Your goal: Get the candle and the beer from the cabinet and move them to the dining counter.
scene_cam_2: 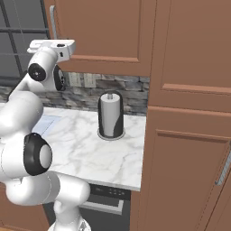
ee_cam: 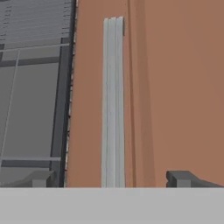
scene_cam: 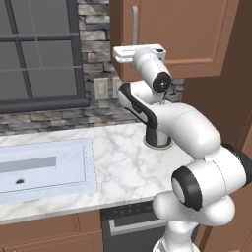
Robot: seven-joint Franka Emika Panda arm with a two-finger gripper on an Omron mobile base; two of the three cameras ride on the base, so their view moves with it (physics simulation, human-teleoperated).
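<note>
The gripper [ee_cam: 111,179] faces the closed cabinet [ee_cam: 175,87] with its jaws spread wide and empty. The door's silver handle [ee_cam: 113,105] runs lengthwise between the two fingertips [ee_cam: 181,178], straight ahead and close but not yet touched. The candle and beer are presumably behind the door, unseen.

No text, label, brand, number or sign can be read in any of the views. The cabinet [scene_cam: 187,34] door is plain brown wood with a bare silver bar handle [ee_cam: 113,100], the paper towel roll [scene_cam_2: 110,113] carries no print, and the marble counter [scene_cam: 123,167] and stone wall behind it bear no markings.
</note>
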